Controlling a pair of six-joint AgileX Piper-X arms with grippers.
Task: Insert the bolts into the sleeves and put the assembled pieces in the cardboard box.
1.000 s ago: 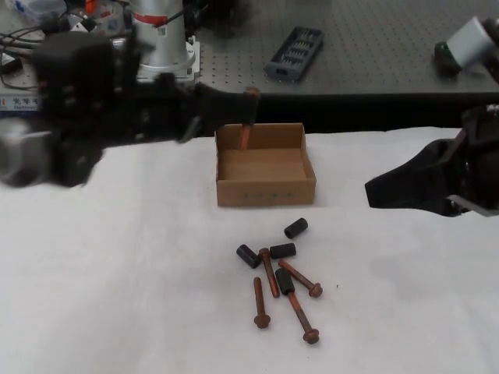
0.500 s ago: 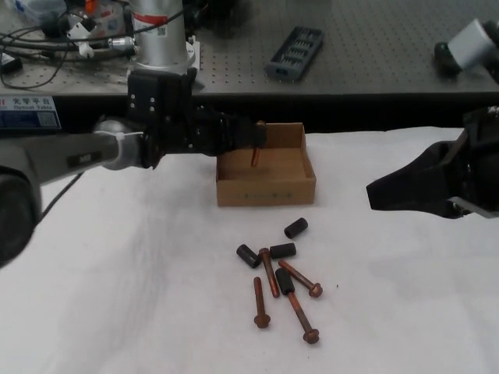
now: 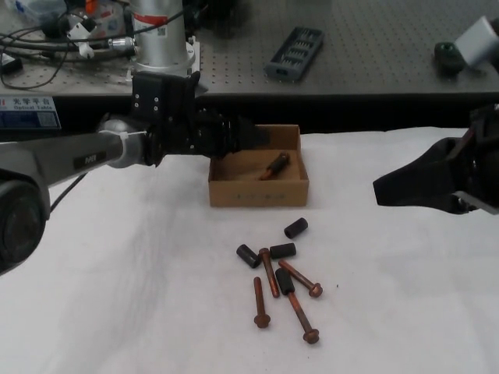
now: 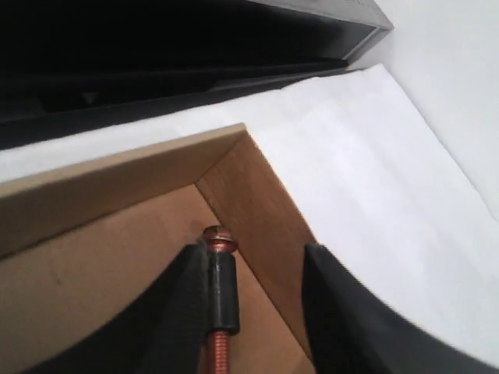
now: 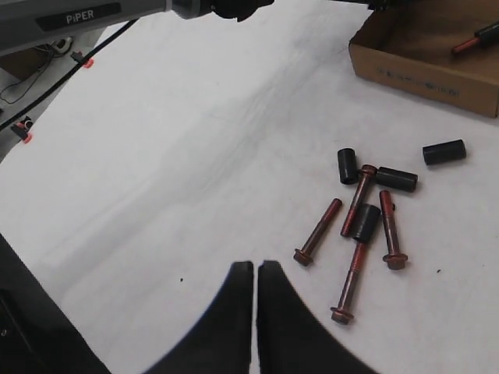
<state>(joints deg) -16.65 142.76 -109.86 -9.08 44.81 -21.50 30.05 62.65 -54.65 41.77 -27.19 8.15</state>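
The white cloth [image 3: 117, 296] carries the cardboard box [image 3: 257, 191] at far centre. The left gripper [image 3: 263, 140] is held over the box's far-left rim, judged a drop-off posture. Its spread, empty fingers are evident from the left wrist alone, with the assembled piece [image 4: 221, 288] lying between them inside the box. The right gripper [image 5: 254, 269], closed on nothing, is parked at right. Loose bolts [image 3: 260, 302] and sleeves [image 3: 295, 228] lie nearer.

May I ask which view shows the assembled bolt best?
Left wrist view: the assembled bolt is close, sleeve and head distinct. The high view shows it small in the cardboard box; the right wrist view, far off.
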